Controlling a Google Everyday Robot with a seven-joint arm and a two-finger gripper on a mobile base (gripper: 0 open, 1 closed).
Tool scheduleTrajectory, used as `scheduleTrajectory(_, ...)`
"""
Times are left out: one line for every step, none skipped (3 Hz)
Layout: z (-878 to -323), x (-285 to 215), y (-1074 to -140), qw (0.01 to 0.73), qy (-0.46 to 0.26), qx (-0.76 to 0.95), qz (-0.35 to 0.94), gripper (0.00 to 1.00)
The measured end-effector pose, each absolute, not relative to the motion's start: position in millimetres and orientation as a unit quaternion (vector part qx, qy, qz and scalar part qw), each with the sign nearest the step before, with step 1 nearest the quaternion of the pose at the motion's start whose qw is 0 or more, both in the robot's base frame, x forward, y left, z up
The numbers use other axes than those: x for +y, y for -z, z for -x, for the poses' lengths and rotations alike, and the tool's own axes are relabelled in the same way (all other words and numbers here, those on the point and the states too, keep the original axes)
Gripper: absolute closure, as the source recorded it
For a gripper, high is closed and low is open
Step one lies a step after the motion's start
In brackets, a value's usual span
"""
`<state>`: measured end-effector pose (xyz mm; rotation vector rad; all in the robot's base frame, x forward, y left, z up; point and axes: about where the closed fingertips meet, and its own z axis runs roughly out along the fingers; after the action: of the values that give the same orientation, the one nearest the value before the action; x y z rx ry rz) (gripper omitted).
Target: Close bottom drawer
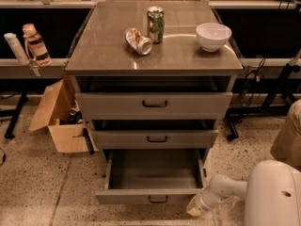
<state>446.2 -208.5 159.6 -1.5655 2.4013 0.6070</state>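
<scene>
Bottom drawer (127, 196) stands pulled well out, lowest in the cabinet (188, 58). Gripper (194, 209) sits low, just beside the drawer's near right corner; its state I cannot tell. Risk: pushing at that corner, off-centre, may skew and jam the drawer.

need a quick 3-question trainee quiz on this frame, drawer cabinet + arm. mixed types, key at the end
1. True or false: the bottom drawer of the cabinet is fully shut.
2. Where is the gripper? A) high above the cabinet B) low, by the bottom drawer's right front corner C) left of the cabinet
3. Which stands upright on the cabinet: the green can or the crushed can?

Key: 1 false, it is pulled out; 2 B; 3 the green can.
</scene>
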Motion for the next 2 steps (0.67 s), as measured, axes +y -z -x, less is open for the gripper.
scheduleTrajectory(-448, -207, -158, 0.107, -0.207, 0.815, 0.531, 0.22)
scheduleTrajectory(-459, -203, -154, 0.117, -0.204, 0.812, 0.534, 0.0)
